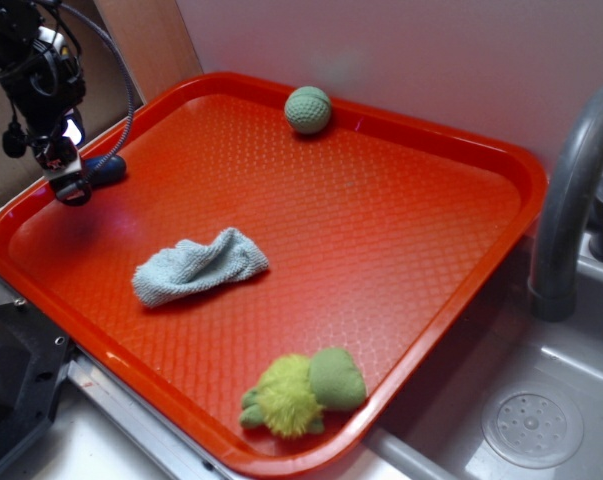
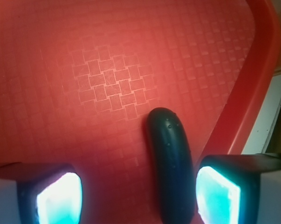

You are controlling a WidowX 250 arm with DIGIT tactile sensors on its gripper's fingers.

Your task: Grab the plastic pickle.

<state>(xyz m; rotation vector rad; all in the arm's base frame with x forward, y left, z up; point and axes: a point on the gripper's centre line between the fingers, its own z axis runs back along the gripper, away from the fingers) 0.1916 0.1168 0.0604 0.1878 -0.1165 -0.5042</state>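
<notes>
Here the plastic pickle (image 2: 172, 168) lies lengthwise between the spread end effector (image 2: 140, 196) fingers, untouched

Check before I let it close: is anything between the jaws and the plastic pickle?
Nothing visible. In the wrist view the plastic pickle lies on the red tray between the open jaws of the gripper, nearer the right one.
</notes>
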